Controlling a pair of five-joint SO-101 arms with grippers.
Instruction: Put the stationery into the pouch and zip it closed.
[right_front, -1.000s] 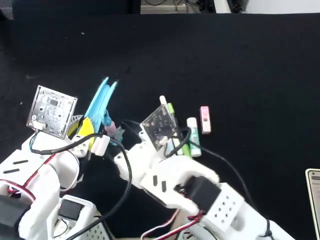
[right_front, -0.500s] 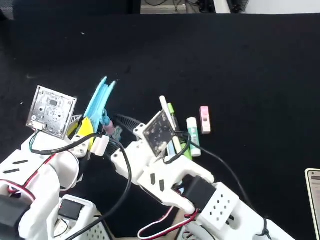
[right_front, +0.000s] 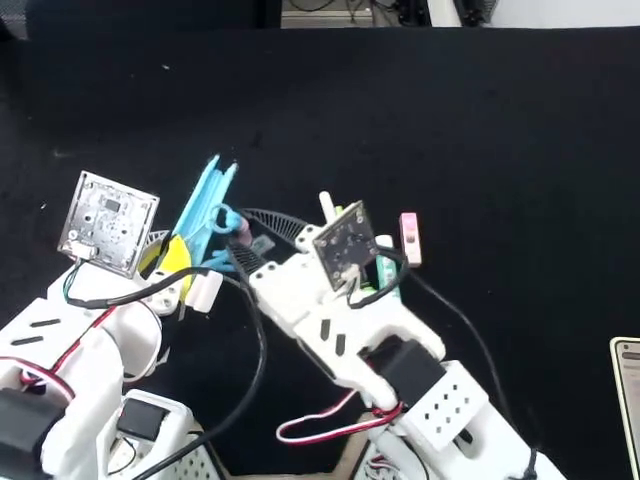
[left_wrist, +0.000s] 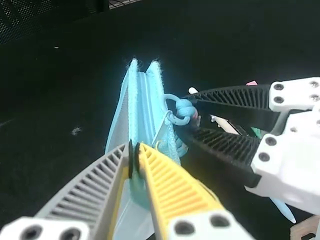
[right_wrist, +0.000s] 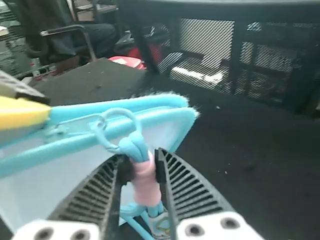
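The left pincer (left_wrist: 132, 150) is clamped on an edge of the flat blue fabric pouch (left_wrist: 142, 110), the ribbed right pincer (right_wrist: 141, 159) on what seems a pink bead (right_wrist: 144, 179) on its knotted cord (right_wrist: 131, 144).

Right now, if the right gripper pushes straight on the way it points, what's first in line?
The blue pouch: the right gripper, shut on its pink zipper pull, points at the pouch's side just beyond. Depth is hard to judge.

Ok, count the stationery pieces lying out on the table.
5 visible: a white pen tip and a green pen beside the right arm, a light blue pen and a green-and-white stick partly under that arm, a pink block just past it. The arm may hide more.
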